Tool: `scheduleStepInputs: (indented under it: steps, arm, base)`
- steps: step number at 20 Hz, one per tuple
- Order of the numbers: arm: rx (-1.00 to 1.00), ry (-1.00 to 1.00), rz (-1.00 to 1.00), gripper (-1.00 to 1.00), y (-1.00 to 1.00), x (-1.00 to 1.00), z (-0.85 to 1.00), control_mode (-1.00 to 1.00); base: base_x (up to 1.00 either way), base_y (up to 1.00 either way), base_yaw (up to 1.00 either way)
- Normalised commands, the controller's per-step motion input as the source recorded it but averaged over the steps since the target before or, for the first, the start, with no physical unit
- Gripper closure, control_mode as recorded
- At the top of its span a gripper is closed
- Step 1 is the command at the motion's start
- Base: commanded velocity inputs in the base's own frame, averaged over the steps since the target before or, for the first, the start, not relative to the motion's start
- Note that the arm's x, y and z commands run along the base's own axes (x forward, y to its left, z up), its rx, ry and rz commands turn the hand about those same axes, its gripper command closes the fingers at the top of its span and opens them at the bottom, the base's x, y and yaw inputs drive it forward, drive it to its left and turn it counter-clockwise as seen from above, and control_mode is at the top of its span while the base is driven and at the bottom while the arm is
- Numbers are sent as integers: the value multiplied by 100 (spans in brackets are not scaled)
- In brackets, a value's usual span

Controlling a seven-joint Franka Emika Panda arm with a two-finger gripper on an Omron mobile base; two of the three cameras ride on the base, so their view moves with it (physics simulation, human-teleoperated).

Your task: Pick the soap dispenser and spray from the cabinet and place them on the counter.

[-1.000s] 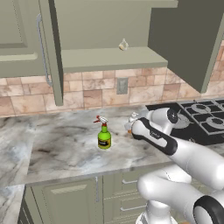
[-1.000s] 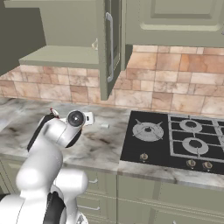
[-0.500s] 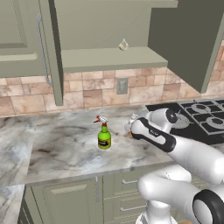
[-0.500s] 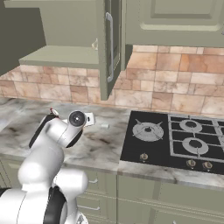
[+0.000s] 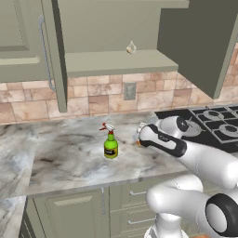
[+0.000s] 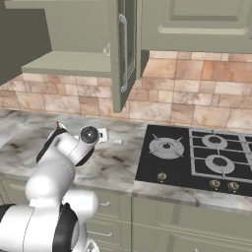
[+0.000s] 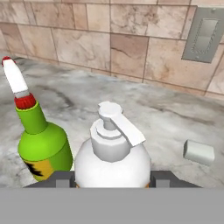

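Note:
In the hand view the soap dispenser [image 7: 113, 153] stands upright between my gripper's [image 7: 111, 178] two fingers, its white pump top towards the camera; the gripper is shut on it. In the left base view the gripper [image 5: 141, 135] sits low over the marble counter [image 5: 65, 155], with a sliver of orange bottle under it. The green spray [image 5: 110, 144] stands upright on the counter just left of the gripper, and is also close on the left in the hand view [image 7: 41, 144]. The olive cabinet [image 5: 116, 62] hangs open above, doors swung out.
The black stovetop [image 5: 214, 125] lies right of the arm. A small white block [image 7: 199, 152] rests on the counter beyond the gripper, and a wall outlet [image 7: 203, 35] sits in the tiled backsplash. A small pale object [image 5: 131, 47] stands on the cabinet shelf.

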Motion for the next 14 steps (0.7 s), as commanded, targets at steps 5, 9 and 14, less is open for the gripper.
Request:
scheduleStepInputs:
  steps: [5,9,14]
  arm:
    - [0,-4,1,100,0,0,-26,-100]
    - [0,-5,1,100,0,0,-11,-100]
    - [0,-1,0,100,0,0,-5,-100]
  base:
    - [0,0,0]
    - [0,0,0]
    - [0,0,0]
